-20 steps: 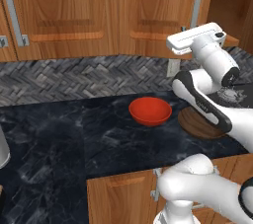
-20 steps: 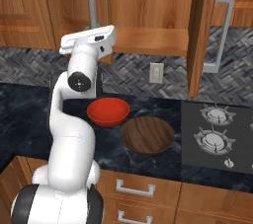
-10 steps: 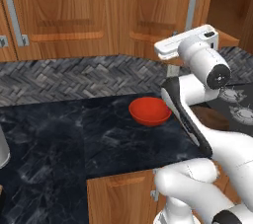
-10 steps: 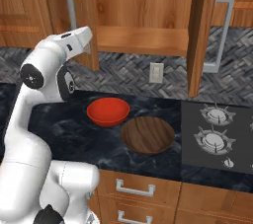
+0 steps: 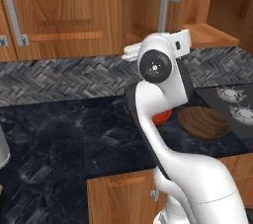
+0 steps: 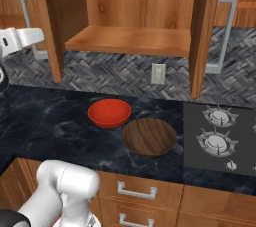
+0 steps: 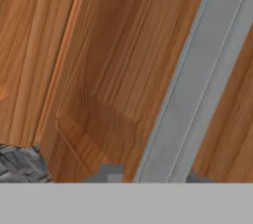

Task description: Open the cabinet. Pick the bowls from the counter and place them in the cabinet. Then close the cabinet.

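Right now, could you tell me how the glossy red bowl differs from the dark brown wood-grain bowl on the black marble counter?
The glossy red bowl is plain red and shiny, while the dark brown wood-grain bowl is matt with visible grain. The red bowl looks narrower and deeper; the wooden one is wider and shallower. The red bowl sits nearer the tiled wall, the wooden one nearer the stove. Both stand upright and empty on the black marble counter, side by side.

On my black marble counter (image 6: 45, 121) sit the red bowl (image 6: 109, 112) and, just beside it at four o'clock, the wood-grain bowl (image 6: 149, 136).
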Controlling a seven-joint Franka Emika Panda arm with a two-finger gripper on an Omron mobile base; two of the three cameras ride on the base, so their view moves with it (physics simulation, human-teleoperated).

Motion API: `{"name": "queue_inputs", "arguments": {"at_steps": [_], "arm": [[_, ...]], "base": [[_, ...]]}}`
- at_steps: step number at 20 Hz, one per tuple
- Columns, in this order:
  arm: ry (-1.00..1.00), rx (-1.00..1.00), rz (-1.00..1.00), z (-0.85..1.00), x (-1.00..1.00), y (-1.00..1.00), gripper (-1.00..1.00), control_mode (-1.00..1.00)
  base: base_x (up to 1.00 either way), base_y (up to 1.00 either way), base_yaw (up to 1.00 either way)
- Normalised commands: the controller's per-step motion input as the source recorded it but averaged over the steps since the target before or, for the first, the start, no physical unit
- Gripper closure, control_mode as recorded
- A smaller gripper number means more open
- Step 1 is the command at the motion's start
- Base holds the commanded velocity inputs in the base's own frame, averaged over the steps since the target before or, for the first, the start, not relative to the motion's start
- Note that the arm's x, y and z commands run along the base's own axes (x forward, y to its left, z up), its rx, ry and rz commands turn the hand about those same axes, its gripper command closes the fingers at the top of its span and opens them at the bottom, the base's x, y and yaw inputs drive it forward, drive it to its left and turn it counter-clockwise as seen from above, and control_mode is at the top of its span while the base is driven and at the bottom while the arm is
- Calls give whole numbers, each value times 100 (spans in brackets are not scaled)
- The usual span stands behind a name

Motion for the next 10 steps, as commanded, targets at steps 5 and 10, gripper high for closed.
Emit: {"name": "queue_inputs", "arguments": {"at_steps": [5, 10], "arm": [[2, 0, -28, 0, -61, 67, 100, -100], [0, 7, -11, -5, -64, 4, -100, -100]], "base": [[0, 0, 0], [0, 0, 0]]}}
